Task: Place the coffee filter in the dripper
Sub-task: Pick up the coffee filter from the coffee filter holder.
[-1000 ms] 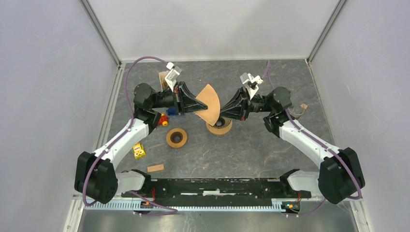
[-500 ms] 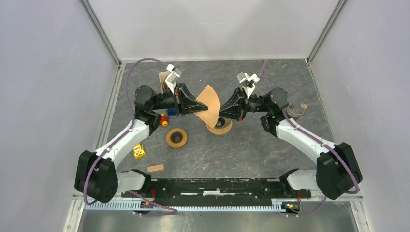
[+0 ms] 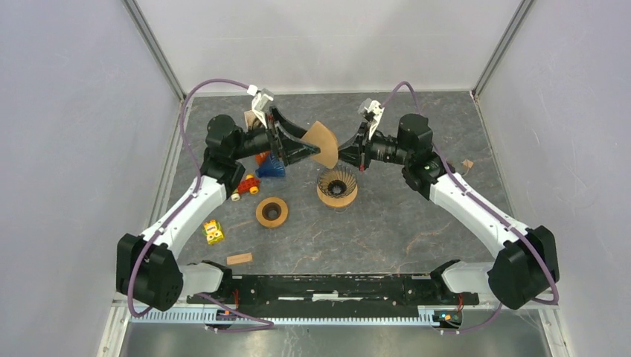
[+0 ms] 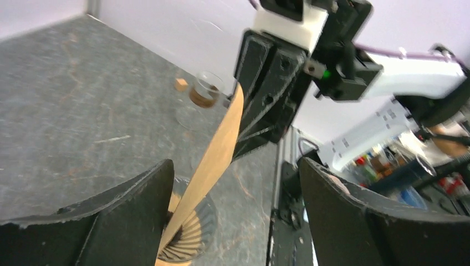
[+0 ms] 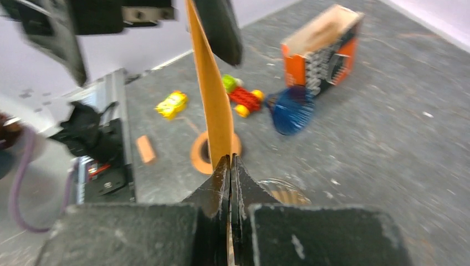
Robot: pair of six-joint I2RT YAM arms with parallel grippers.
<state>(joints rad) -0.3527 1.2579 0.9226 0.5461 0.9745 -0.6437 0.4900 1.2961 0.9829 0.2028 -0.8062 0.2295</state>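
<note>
The tan paper coffee filter (image 3: 324, 141) hangs in the air, above and behind the ribbed dripper (image 3: 337, 187) on the table. My right gripper (image 3: 344, 152) is shut on the filter's right edge. In the right wrist view the shut gripper (image 5: 230, 166) pinches the filter (image 5: 210, 94), which stands up edge-on. My left gripper (image 3: 311, 146) is open around the filter's left side. In the left wrist view the filter (image 4: 216, 149) passes between the wide-apart jaws of the gripper (image 4: 235, 166), close to the left finger (image 4: 138, 205), with the dripper (image 4: 191, 235) below.
An orange box (image 5: 324, 47), a blue ribbed cone (image 5: 291, 111) and a red-and-yellow toy (image 5: 241, 97) lie behind the left arm. A brown ring (image 3: 271, 213), a yellow toy (image 3: 214, 232) and a wooden block (image 3: 239, 259) lie nearer. A glass cup (image 3: 454, 172) stands right.
The left gripper has opened and let go of the filter. The right gripper has shut on it. Both arms moved back, drawing the filter away from the dripper.
</note>
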